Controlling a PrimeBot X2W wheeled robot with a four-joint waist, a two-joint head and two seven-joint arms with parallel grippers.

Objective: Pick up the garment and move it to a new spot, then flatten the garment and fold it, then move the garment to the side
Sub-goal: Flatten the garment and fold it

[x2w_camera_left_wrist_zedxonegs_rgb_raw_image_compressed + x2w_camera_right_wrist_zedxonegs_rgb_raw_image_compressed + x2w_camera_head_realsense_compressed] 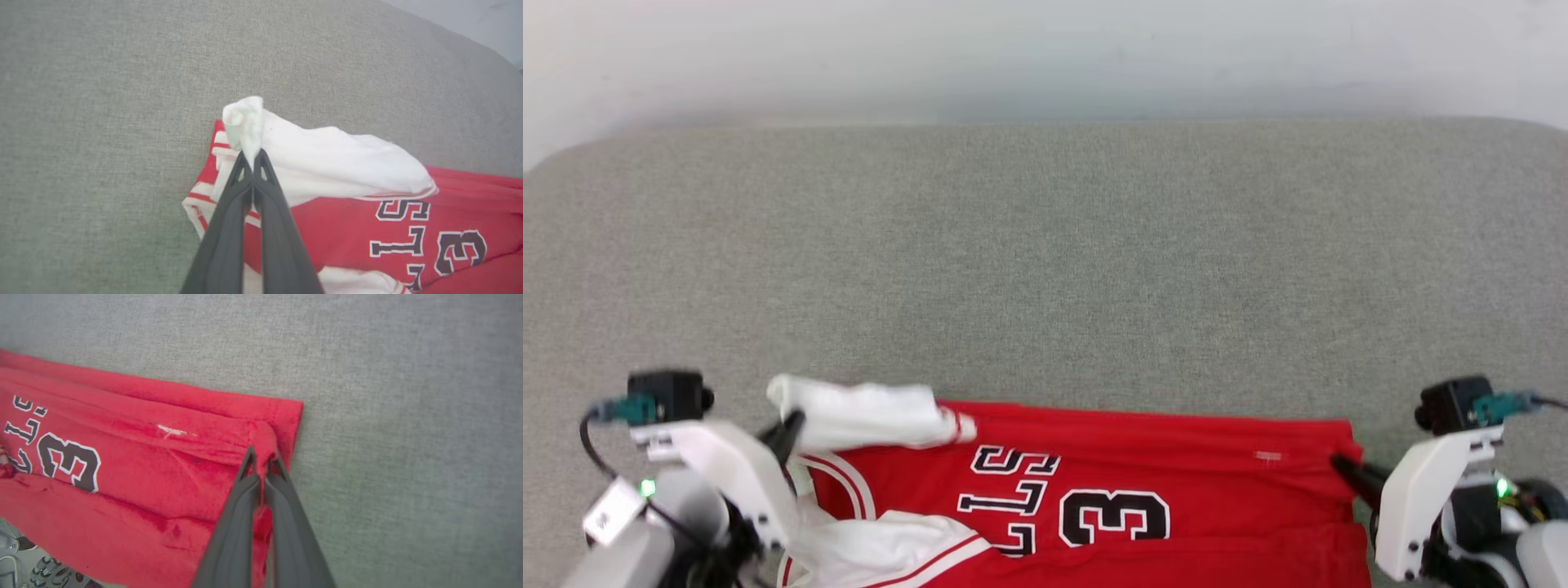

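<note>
Garment [1143,457]: red jersey, lying at the near edge of the bench [1045,245], about the middle of its width. The collar end points to the bench's left and the hem end to its right. The far two-thirds of the bench is bare grey cloth.

Left gripper [788,425], over the bench's near-left part: fingers closed on the white sleeve [866,416].
Right gripper [1339,465], over the near-right part: fingers closed on the red hem corner.

Progress, as I judge it:
- Whether the first pick-and-move is done cannot be told from here.
- The garment is stretched sideways between the two grips, but long creases run through it and one sleeve is doubled over the chest. Flattening looks under way, not finished.
- No tidy fold yet, and the move to the side is not yet done.

What each view adds:
- Head view: both arms at once and the printed "3" [1115,516]. The jersey's near part is cut off at the bottom.
- Left wrist view: left gripper [253,157] with the sleeve cloth bunched into a small tuft above the tips, and striped trim [204,196] underneath.
- Right wrist view: right gripper [263,461] with a ridge of red cloth pulled up between the tips, stacked layers along the jersey's far edge, and a small white mark [171,430].
</note>
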